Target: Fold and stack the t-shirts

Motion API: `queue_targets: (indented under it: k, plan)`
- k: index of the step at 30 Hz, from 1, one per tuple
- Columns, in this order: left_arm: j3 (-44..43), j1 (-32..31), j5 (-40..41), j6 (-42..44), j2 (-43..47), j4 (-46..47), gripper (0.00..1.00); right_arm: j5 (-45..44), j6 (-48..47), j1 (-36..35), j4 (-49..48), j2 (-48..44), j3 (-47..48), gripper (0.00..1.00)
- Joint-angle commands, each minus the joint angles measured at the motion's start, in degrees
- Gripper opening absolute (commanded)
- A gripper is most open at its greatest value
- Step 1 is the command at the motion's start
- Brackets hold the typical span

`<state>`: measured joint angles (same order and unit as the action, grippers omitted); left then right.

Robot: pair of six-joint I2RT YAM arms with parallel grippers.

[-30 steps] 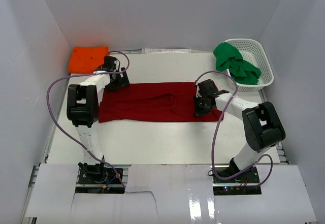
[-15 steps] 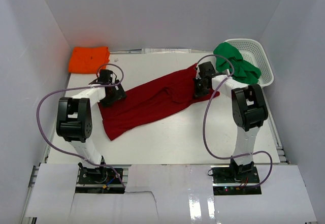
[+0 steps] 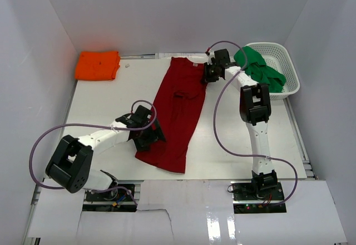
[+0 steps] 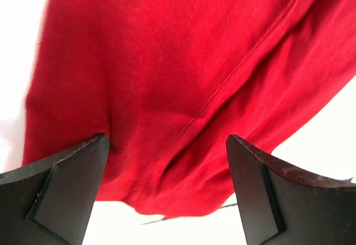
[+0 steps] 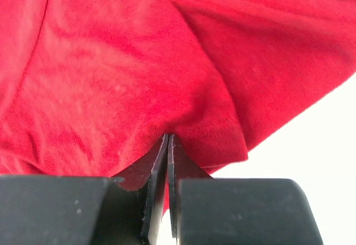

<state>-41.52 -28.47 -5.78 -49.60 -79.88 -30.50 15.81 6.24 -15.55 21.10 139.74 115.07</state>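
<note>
reach marks the right arm [image 3: 253,106]: it stands stretched almost straight from its base toward the far edge of the table [image 3: 100,106], with the last link angled left past the white basket [image 3: 287,61]. the right gripper [image 3: 209,74] sits at the far right corner of the dark red t-shirt [image 3: 179,109]. in the right wrist view its jaws are pressed together on a hemmed fold of that shirt [image 5: 111,61], and the cloth bunches up around the tips [image 5: 168,140].

the left arm [image 3: 94,138] lies low and bent, its elbow swung out toward the near left corner. its forearm runs right across the table to the shirt's near left edge. the left gripper [image 3: 149,138] is there with its jaws spread wide. in the left wrist view [image 4: 167,145] the two dark fingers [image 4: 67,170] stand well apart with red cloth [image 4: 167,61] between and beyond them, gripping nothing. whether the fingertips touch the fabric i cannot tell.

the dark red t-shirt lies lengthwise down the middle of the table, from the far edge by the right gripper to near the front edge, slanting left toward its near end, with a small wrinkle partway along. the bright orange t-shirt [image 3: 98,65] lies folded flat in the far left corner, well apart from both arms. the green t-shirt [image 3: 257,67] is heaped in the basket at the far right, spilling over its left rim just beside the right arm's wrist. a purple cable [image 3: 34,159] loops out from the left arm.
</note>
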Motion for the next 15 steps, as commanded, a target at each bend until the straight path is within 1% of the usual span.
queue_targets:
  k: [1, 3, 4, 5, 6, 7, 8, 9, 10, 11, 12, 13, 15]
  plan:
    - [2.67, -7.53, -2.92, -10.84, 1.12, -2.55, 0.98, 2.99, 1.49, -0.27, 3.51, 6.67, 4.89, 0.09]
    - [3.2, -10.71, -2.22, -13.23, 1.48, -2.37, 0.98, 4.48, 1.93, -0.1, 3.07, 8.17, 8.31, 0.11]
    - [3.28, -13.34, -1.96, -14.28, 1.48, -2.2, 0.98, 4.75, 2.72, 0.08, 2.63, 8.96, 8.94, 0.13]
    - [3.11, -14.32, -1.95, -16.03, 1.48, -1.93, 0.98, 5.01, 3.25, 0.34, 1.24, 9.06, 9.3, 0.17]
    - [2.85, -15.2, -2.04, -16.83, 1.04, -1.32, 0.98, 5.36, 3.69, 0.43, 0.0, 8.88, 8.52, 0.27]
    - [2.41, -16.87, -2.39, -17.28, 0.78, -0.88, 0.98, 5.89, 4.04, 0.7, -1.58, 7.4, 7.38, 0.32]
    - [1.62, -17.58, -2.39, -17.45, 0.43, -0.79, 0.98, 6.94, 4.3, 0.78, -3.59, 5.91, 5.63, 0.36]
    - [-0.82, -18.2, -1.87, -16.93, 0.16, -0.79, 0.98, 7.3, 4.57, 0.87, -8.66, 4.24, 3.17, 0.42]
    - [-2.59, -19.51, -1.17, -16.06, 0.33, -0.96, 0.98, 8.08, 4.57, 0.79, -12.1, -0.39, -3.29, 0.43]
    - [-4.78, -20.04, -0.03, -15.18, 0.77, -1.57, 0.98, 8.44, 4.57, 0.79, -15.88, -3.05, -6.92, 0.43]
    - [-9.5, -20.57, 1.55, -13.78, 1.3, -2.97, 0.98, 8.36, 4.48, 0.79, -23.05, -5.42, -10.27, 0.44]
    - [-11.9, -21.27, 4.26, -12.98, 2.52, -3.59, 0.98, 8.18, 4.31, 0.79, -25.12, -9.71, -15.09, 0.45]
    - [-18.21, -21.37, 4.9, -10.79, 3.49, -5.35, 0.98, 8.88, 3.34, 0.79, -27.68, -13.69, -18.28, 0.46]
